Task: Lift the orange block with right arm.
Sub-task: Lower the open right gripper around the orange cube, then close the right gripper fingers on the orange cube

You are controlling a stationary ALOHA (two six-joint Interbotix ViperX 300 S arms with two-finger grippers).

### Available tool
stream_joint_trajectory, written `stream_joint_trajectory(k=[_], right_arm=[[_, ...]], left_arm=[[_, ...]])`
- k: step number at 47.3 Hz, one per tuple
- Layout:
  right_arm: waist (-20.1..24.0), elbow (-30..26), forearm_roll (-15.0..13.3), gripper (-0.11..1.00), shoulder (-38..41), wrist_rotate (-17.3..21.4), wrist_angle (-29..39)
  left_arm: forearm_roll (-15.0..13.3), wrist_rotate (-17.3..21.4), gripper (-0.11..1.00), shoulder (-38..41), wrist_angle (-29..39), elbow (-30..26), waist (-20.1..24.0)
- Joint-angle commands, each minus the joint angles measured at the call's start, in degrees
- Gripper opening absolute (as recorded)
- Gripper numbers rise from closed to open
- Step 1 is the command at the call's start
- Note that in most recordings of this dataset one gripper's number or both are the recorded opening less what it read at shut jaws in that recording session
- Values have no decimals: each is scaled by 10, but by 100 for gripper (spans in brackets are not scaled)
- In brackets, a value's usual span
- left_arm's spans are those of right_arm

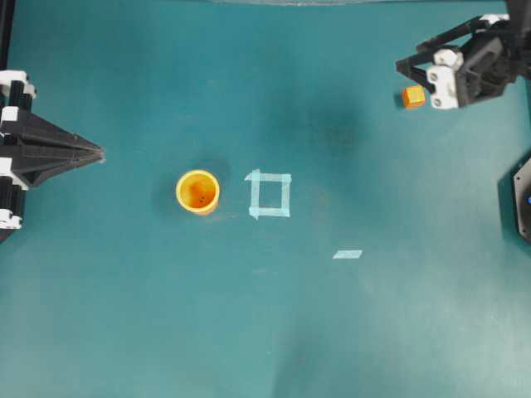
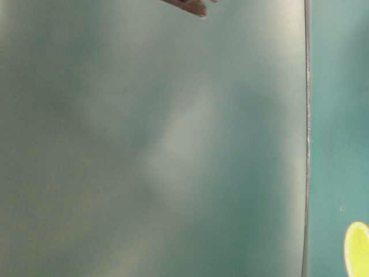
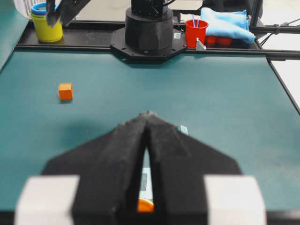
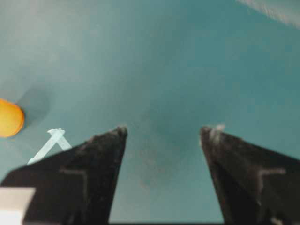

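Note:
The orange block [image 1: 413, 96] [image 3: 65, 91] is a small cube resting on the teal table at the far right, with nothing gripping it. My right gripper [image 1: 415, 73] [image 4: 164, 129] hangs raised over that spot. Its jaws stand wide open, and only bare table shows between its fingers [image 4: 105, 154]. The block is out of sight in the right wrist view. At the left edge my left gripper [image 1: 98, 153] [image 3: 149, 115] is shut, its tips pressed together and holding nothing.
A round yellow-orange cup [image 1: 197, 191] [image 4: 8, 117] stands left of centre, beside a pale tape square [image 1: 270, 194] and a tape strip [image 1: 348, 254]. Along the table's right side are the right arm's base [image 3: 149, 30], a red cup [image 3: 196, 32], a blue cloth [image 3: 227, 23] and a yellow tub [image 3: 45, 27].

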Motion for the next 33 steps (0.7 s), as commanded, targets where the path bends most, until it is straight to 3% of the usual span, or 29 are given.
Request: stream_joint_trajectory(k=[1,6,19,33], right_arm=[[-1,-28,-12,65,25,25,24],[-1,-48,-22,65,64,57,63],[-4,-113,-42,65,154,91,163],[-6,-154,-110,65,207,167,247]], left_arm=[[1,0,0,3,-3,-15,-1],[1,0,0,4,-3,-16,-1],[1,0,0,4,-3,-15,-1],[1,0,0,3,-3,-16,-1]])
